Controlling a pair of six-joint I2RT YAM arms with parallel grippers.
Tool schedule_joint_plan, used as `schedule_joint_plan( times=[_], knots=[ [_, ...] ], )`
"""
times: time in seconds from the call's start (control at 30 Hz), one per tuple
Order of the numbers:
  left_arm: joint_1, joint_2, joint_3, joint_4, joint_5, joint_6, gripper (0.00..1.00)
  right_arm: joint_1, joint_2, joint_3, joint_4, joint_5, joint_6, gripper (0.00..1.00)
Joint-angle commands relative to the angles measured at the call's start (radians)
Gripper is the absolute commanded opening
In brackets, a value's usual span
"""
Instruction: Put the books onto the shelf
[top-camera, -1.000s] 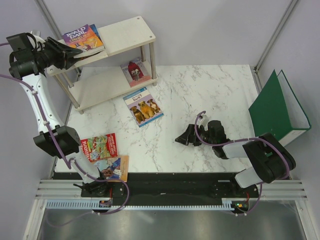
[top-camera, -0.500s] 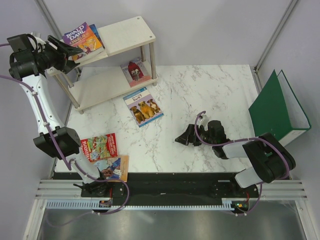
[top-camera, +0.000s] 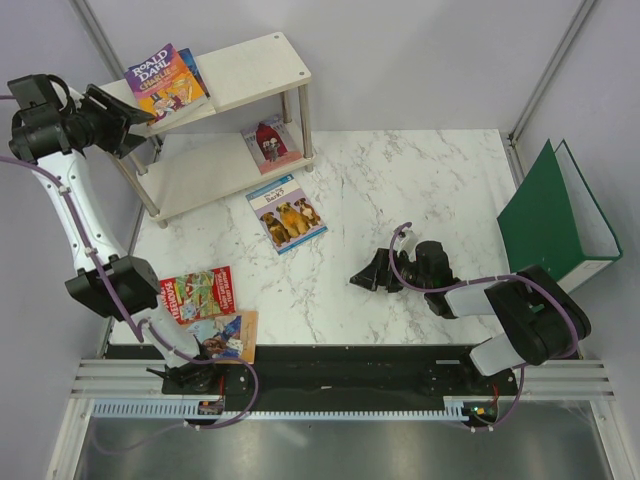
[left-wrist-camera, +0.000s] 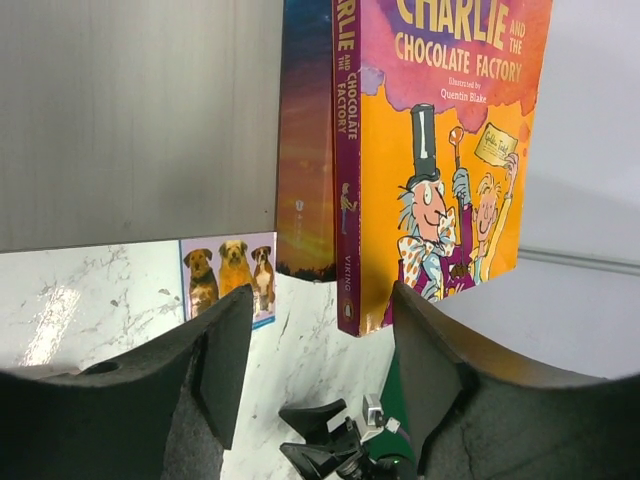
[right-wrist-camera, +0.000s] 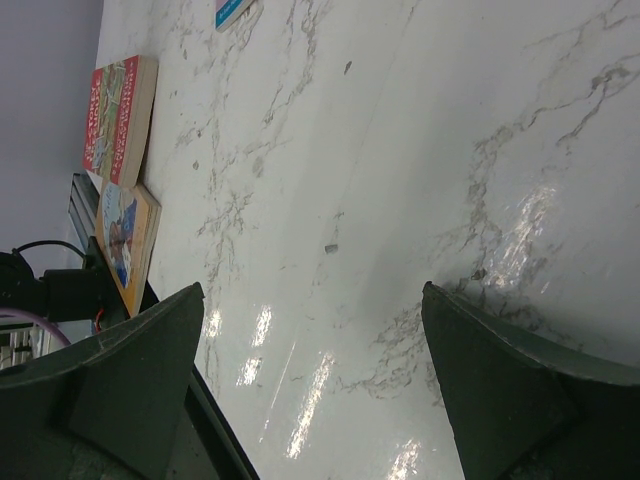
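Roald Dahl book (top-camera: 163, 80) lies on the shelf (top-camera: 255, 68) top board, left gripper (top-camera: 128, 118) beside it, jaws released — we'd back straight out w/o snagging it. Right gripper (top-camera: 368, 275) jaws wide, low over the surface (top-camera: 400, 190).

Six books: Roald Dahl book (top-camera: 165, 80), blue book (top-camera: 193, 66), red-house book (top-camera: 270, 142), dogs book (top-camera: 287, 213), red book (top-camera: 200, 294), orange book (top-camera: 228, 336). One shelf (top-camera: 250, 70), one green binder (top-camera: 550, 215), two grippers: left gripper (top-camera: 138, 113), right gripper (top-camera: 362, 277).

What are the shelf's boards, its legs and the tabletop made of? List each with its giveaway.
Shelf boards: probably painted wood, matte cream, screw dots showing. Legs: metal, thin silvery tubes. Tabletop: marble-look, glossy, grey veins with glare; possibly laminate.
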Motion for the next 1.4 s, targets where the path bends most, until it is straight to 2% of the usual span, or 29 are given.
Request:
schedule_joint_plan(
  times=[0.0,0.1,0.23,0.27,0.33,0.37,0.5,0.63,0.77,1.37],
  knots=[
    [0.005,-0.074,0.034,0.023,0.038,0.022,0.63,0.008,0.042,-0.038,-0.114,0.008,-0.007,0.98],
    [0.006,-0.117,0.011,0.062,0.062,0.010,0.61,0.008,0.042,-0.037,-0.114,0.006,-0.007,0.98],
    [0.005,-0.166,-0.046,0.093,0.084,0.002,0.53,0.008,0.050,-0.037,-0.108,0.003,-0.004,0.98],
    [0.003,-0.170,-0.050,0.096,0.089,0.006,0.42,0.009,0.053,-0.037,-0.105,0.003,-0.004,0.98],
    [0.002,-0.172,-0.066,0.098,0.098,0.013,0.31,0.006,0.056,-0.035,-0.103,0.000,-0.004,0.98],
    [-0.003,-0.172,-0.069,0.098,0.105,0.016,0.21,0.009,0.057,-0.035,-0.102,0.000,-0.004,0.98],
    [-0.029,-0.177,-0.084,0.096,0.098,0.036,0.11,0.008,0.057,-0.035,-0.102,0.000,-0.003,0.98],
    [-0.080,-0.180,-0.132,0.096,0.034,0.058,0.02,0.008,0.057,-0.034,-0.102,0.000,-0.003,0.98],
    [-0.098,-0.175,-0.164,0.096,-0.002,0.067,0.02,0.008,0.057,-0.037,-0.103,0.000,-0.003,0.98],
    [-0.098,-0.108,-0.141,0.099,-0.129,0.073,0.02,0.009,0.063,-0.032,-0.105,0.002,-0.003,0.98]
  ],
)
